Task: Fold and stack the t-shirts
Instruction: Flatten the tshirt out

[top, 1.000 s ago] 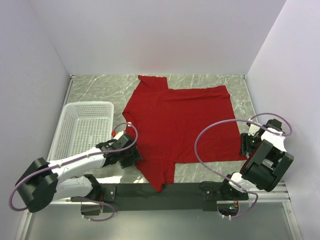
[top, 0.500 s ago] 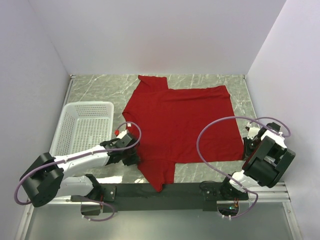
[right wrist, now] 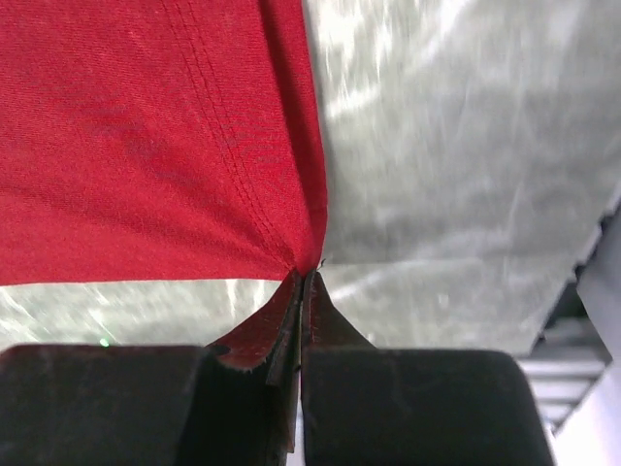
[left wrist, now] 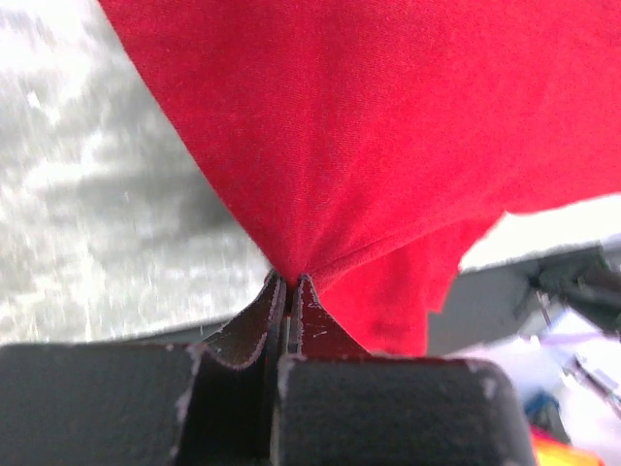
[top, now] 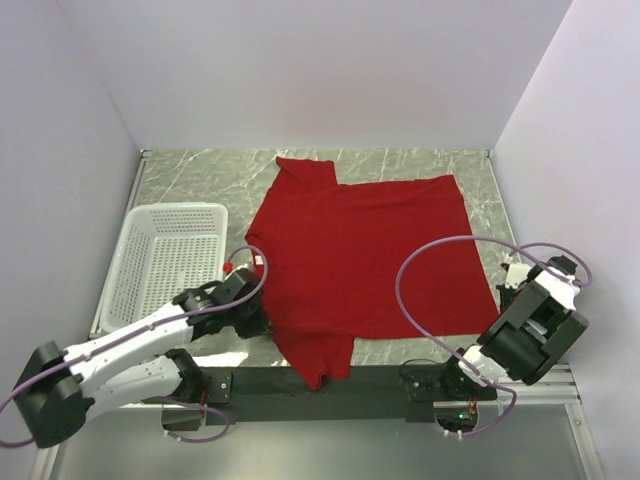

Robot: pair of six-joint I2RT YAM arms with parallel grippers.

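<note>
cloth is pinched at both near corners, so the step in hand looks like pulling the one t-shirt flat toward the near edge of the table. furthest left, the white mesh basket stands near the shirt's left edge but apart from it. next comes the left gripper, closed on the shirt's near left edge by the shoulder. its wrist view shows the jaws pressed together with red fabric fanning out of them in taut creases. the shirt lies spread flat across the middle of the marble table, collar end to the left and hem to the right. on the right, the right gripper is clamped on the near hem corner, the hem stitching running right into its tips. by this reading, the next move calls for both arms to drag the shirt a bit nearer together and let go of it, still unfolded. they would need to keep the cloth flat so that it neither bunches nor slips.
</note>
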